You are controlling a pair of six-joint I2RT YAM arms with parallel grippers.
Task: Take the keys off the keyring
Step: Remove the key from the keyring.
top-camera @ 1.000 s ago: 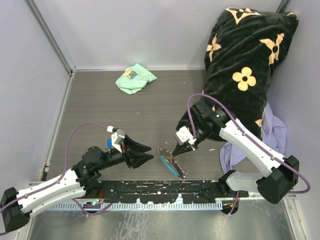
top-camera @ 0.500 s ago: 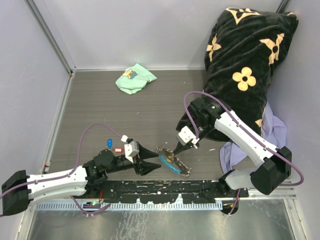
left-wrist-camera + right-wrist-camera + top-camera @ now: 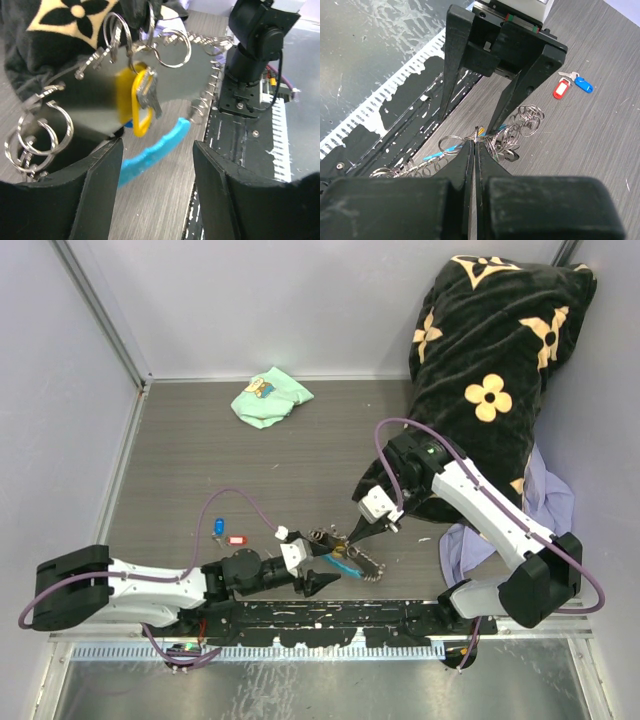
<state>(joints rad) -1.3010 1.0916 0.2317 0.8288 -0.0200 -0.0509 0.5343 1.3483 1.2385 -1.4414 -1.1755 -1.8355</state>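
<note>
The right claw [image 3: 473, 140] is pressed together and pinches one silvery ring of the keyring [image 3: 512, 132]. The bunch of rings hangs just under its tips, well above the bench [image 3: 200, 460]. The left claw [image 3: 316, 571] is spread and holds nothing. Its two fingers [image 3: 451, 65] stand on both sides of the bunch, directly opposite the right claw, and I cannot tell if they touch any ring.

In the left wrist view, a key with a yellow tag [image 3: 141, 100] hangs from the rings, in the gap between the fingers of the left claw. The sky-blue fob [image 3: 155, 147] is just below it. The thin chain [image 3: 366, 568] hangs in the air under the right claw.

Two keys are already off the ring: a red-tagged key [image 3: 236, 539] and a blue-tagged key [image 3: 218, 528]. They lie side by side on the bench, behind the left claw and near its arm. A mint-green cloth [image 3: 268, 397] lies well apart, far beyond both claws.
</note>
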